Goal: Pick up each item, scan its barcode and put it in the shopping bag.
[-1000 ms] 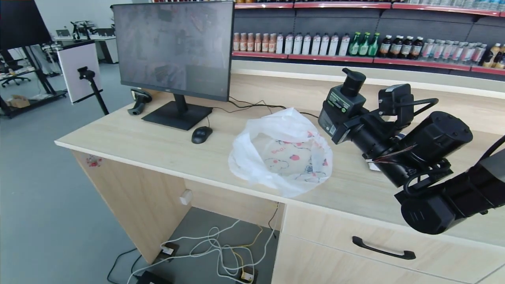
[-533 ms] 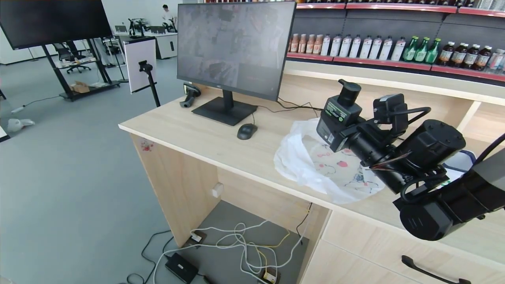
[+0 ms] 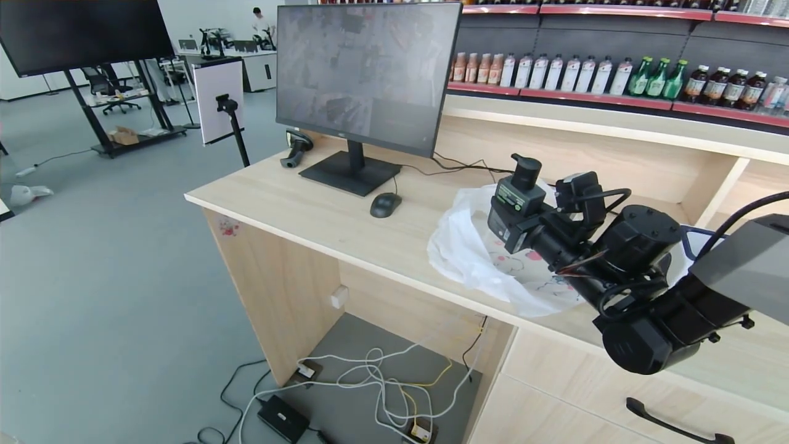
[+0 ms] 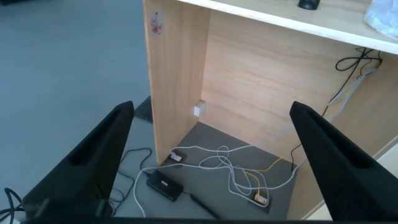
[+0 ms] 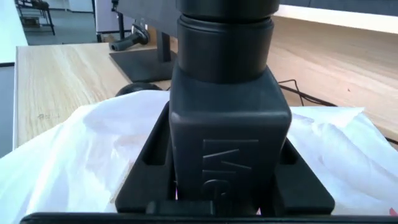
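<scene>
A black bottle with a pump cap [image 3: 516,200] hangs just above the white plastic shopping bag [image 3: 474,259], which lies open on the wooden counter [image 3: 320,216]. My right gripper [image 3: 525,223] is shut on the bottle's lower body. In the right wrist view the bottle [image 5: 227,118] stands upright between the fingers [image 5: 146,177], with the bag [image 5: 87,149] spread beneath it. A handheld barcode scanner [image 3: 298,147] rests at the counter's far left corner beside the monitor. My left gripper [image 4: 211,155] is open, held out in front of the counter.
A monitor [image 3: 370,74] and a mouse [image 3: 385,204] stand left of the bag. Shelves of drink bottles [image 3: 604,74] line the back wall. Loose cables [image 4: 236,177] lie on the floor under the counter. A drawer handle [image 3: 669,422] is below the counter's front edge.
The head camera turned, shifting the whole picture. Since then my right gripper has lowered the black bottle closer to the bag's opening.
</scene>
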